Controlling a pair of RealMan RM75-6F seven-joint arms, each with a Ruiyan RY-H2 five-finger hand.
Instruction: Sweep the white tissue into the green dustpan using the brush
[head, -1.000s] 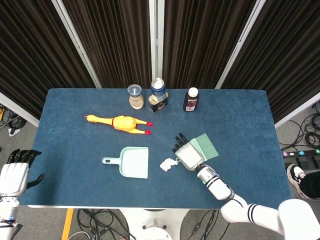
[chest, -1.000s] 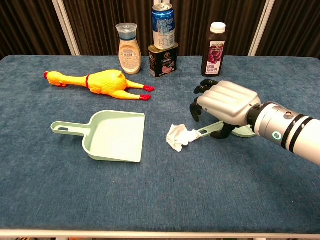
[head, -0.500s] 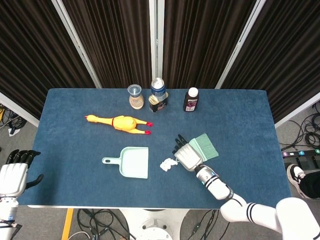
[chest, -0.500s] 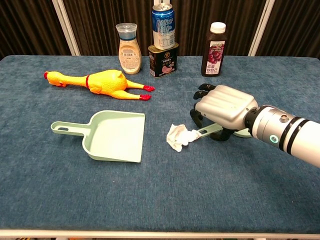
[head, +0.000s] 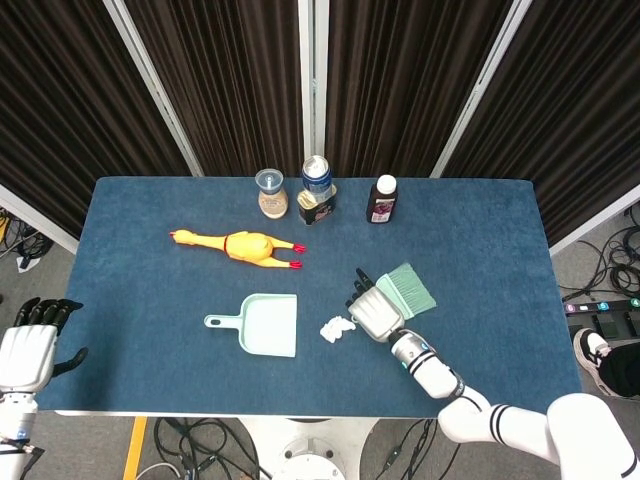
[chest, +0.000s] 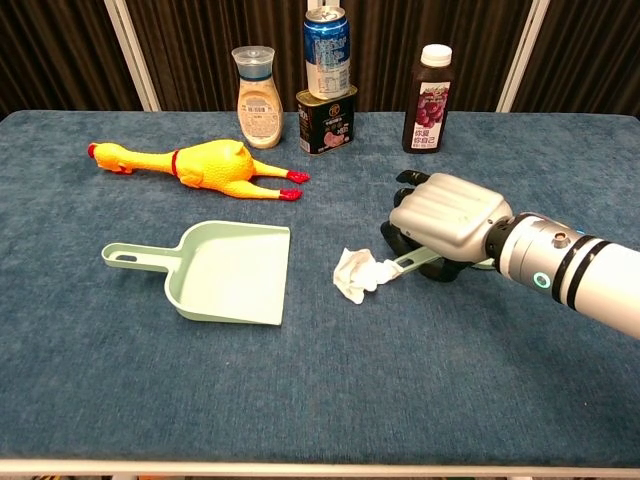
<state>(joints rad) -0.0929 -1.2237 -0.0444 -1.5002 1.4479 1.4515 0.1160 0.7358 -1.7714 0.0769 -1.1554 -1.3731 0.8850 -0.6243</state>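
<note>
- The blue table (head: 480, 230) spans both views and carries everything else.
- The right arm (chest: 575, 275) reaches in from the right near side, low over the cloth.
- The right hand (chest: 445, 215) lies palm down over the handle of the brush (head: 408, 290). Its fingers curl down around the handle, but whether they actually clamp it cannot be told from either view.
- The left hand (head: 28, 350) hangs off the left near edge of the table, well apart from all objects, holding nothing, fingers loosely bent and slightly apart.
- The green dustpan (chest: 225, 272) lies flat left of centre, its handle pointing left and its open mouth facing right toward the tissue.
- The yellow rubber chicken (chest: 195, 162) lies on its side, farther back than the dustpan and to the left.
- The brush's green bristle head fans out on the far right side of the right hand; the tip of its handle sticks out on the left, touching or just beside the tissue.
- The blue can (chest: 327, 38) stands on top of a dark tin (chest: 326, 120) at the far middle.
- The dark juice bottle (chest: 427, 85) stands upright to the right of the tin.
- The beige seasoning bottle (chest: 255, 85) stands to the left of the tin.
- The white tissue (chest: 358, 273) lies crumpled on the cloth between the dustpan mouth and the right hand, apart from the dustpan.
</note>
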